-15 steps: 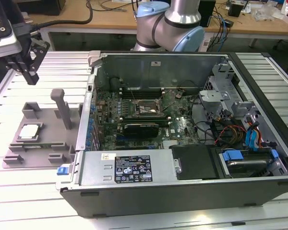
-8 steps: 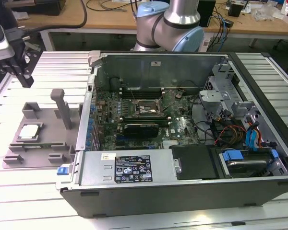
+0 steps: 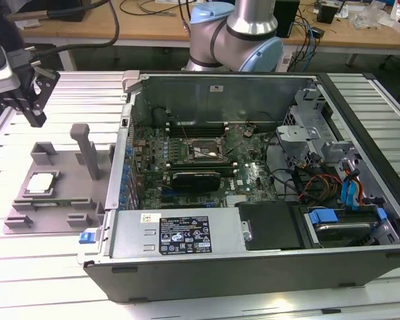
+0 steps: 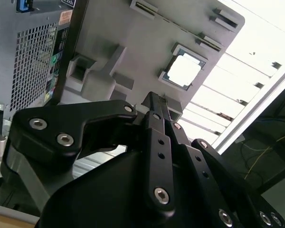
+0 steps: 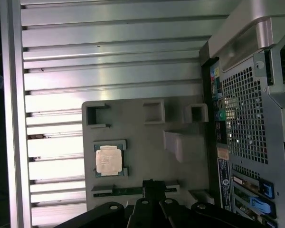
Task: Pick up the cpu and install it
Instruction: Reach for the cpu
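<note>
The small square cpu with the pale silvery metal top [image 3: 41, 183] lies flat in its recess on the grey plastic fixture plate [image 3: 67, 208], on the slatted aluminium surface [image 3: 33, 273] just beside the open grey computer case [image 3: 267, 257]. The black claw [image 3: 35, 119] hangs above the plate, apart from the chip and holding nothing; in both wrist views its tips look drawn together. The work appears to be at the approach, with the pick not yet made. Taking the chip likely calls for a wider claw, centred over it and square to its edges.
</note>
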Controlling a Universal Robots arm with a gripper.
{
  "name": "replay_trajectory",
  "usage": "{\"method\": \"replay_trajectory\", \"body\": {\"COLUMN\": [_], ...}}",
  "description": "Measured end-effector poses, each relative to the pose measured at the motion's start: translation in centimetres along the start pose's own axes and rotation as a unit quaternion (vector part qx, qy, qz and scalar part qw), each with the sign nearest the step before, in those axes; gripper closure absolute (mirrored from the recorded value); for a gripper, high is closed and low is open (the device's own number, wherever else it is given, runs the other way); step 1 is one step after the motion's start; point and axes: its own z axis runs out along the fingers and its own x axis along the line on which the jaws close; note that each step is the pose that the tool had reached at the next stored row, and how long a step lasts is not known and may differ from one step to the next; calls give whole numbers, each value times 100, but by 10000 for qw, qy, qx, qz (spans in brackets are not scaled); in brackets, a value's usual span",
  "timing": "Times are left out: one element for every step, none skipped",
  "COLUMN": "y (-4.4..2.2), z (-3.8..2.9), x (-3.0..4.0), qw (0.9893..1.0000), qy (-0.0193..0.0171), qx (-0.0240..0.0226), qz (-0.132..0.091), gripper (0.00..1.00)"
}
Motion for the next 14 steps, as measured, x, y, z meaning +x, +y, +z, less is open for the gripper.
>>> {"method": "replay_trajectory", "body": {"y": [-2, -5, -6, -8, -9, -11, -11, -12, -13, -15, -16, -17, -18, -19], "z": [25, 54, 77, 107, 126, 151, 163, 177, 196, 215, 234, 253, 268, 290], "x": [15, 27, 36, 44, 48, 53, 56, 59, 65, 70, 75, 80, 84, 91], "qw": [10000, 10000, 10000, 10000, 10000, 10000, 10000, 10000, 10000, 10000, 10000, 10000, 10000, 10000], "qy": [0, 1, 3, 7, 9, 11, 12, 13, 14, 14, 16, 17, 18, 20], "qx": [0, 0, 0, 0, 1, 1, 1, 1, 1, 1, 1, 1, 1, 1], "qz": [0, -1, 0, 0, 0, 1, 0, 0, 1, 0, 1, 1, 1, 1], "gripper": [89, 89, 89, 89, 89, 89, 89, 89, 89, 89, 89, 89, 89, 89]}}
